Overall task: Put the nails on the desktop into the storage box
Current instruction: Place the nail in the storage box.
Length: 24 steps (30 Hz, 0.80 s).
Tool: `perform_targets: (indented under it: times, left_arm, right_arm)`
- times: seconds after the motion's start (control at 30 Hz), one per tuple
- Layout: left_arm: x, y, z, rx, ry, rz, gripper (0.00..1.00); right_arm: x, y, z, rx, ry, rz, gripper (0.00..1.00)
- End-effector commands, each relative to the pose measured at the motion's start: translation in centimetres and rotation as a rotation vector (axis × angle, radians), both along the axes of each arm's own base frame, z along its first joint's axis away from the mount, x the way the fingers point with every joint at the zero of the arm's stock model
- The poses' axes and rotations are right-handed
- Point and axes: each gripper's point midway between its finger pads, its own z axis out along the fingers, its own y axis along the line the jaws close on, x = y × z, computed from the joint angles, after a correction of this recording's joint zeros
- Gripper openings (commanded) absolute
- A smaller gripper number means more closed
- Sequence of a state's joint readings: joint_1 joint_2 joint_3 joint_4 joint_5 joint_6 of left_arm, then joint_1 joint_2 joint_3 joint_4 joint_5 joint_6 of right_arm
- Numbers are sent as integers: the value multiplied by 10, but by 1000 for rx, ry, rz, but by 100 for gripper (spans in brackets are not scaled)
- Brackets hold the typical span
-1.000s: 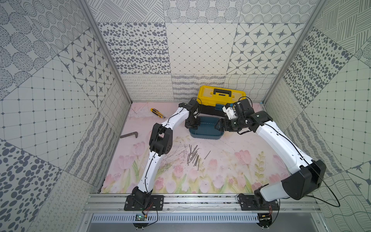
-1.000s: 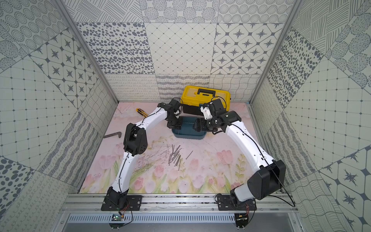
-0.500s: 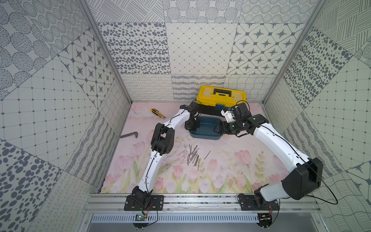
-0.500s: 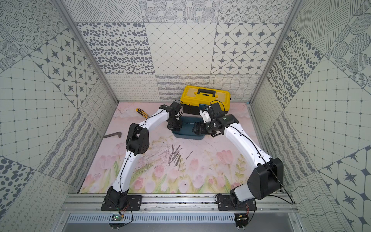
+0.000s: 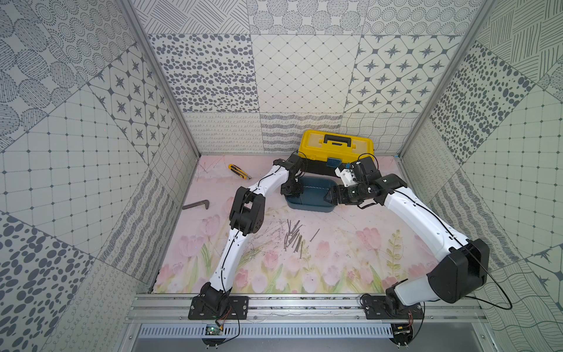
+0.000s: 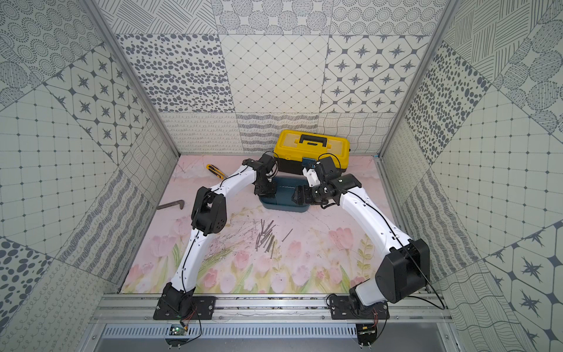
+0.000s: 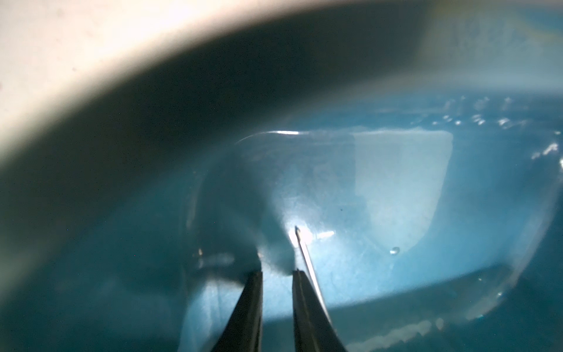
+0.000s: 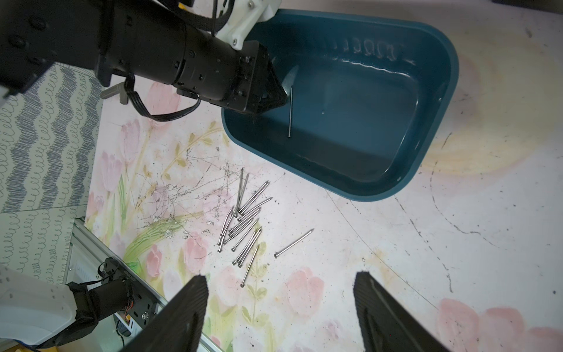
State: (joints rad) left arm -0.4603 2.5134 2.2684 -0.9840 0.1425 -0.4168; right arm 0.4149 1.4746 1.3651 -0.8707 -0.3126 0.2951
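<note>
The teal storage box (image 5: 313,190) (image 6: 286,195) (image 8: 426,152) stands at the back of the desktop (image 5: 350,243). My left gripper (image 5: 291,193) (image 6: 264,192) (image 7: 277,271) hangs inside its left end, its jaws slightly open. One nail (image 7: 304,253) (image 8: 290,111) lies on the box floor (image 7: 396,183), just beyond the fingers. Several nails (image 5: 294,237) (image 6: 266,236) (image 8: 243,225) lie in a loose pile in front of the box, and a single nail (image 5: 314,235) (image 8: 294,243) lies just to their right. My right gripper (image 5: 330,196) (image 8: 281,275) is wide open and empty at the box's right end.
A yellow-and-black toolbox (image 5: 336,146) stands right behind the storage box against the back wall. A yellow utility knife (image 5: 239,171) lies at the back left, and an L-shaped dark bar (image 5: 196,204) near the left wall. Patterned walls close in three sides.
My left gripper has sunk lower into the box's left end. The right wrist has swung down and closer to the box's right end. The pile of nails has not moved.
</note>
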Motion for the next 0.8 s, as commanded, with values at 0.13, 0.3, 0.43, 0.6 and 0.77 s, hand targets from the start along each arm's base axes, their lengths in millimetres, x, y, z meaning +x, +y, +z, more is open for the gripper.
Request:
perform_targets:
  times: [0.13,0.3,0.43,0.6,0.77]
  left_arm:
    - [5,-5,56,-51,-98,9,27]
    - [0,-10,91,-117,-151,-16,30]
    - [-11,-10,128,-158,-200,-37,32]
    - [-47,-8,158,-184,-228,-120,35]
    - [-100,-3,163,-160,-213,-219,39]
  right_arm:
    - [5,-8,15,-9,-68,-55,97]
    - [6,-17,22,-13,-84,-127,97]
    - [2,-17,22,16,-58,-154,97]
    - [-4,-30,20,44,-27,-255,97]
    - [-11,-39,13,115,55,-313,97]
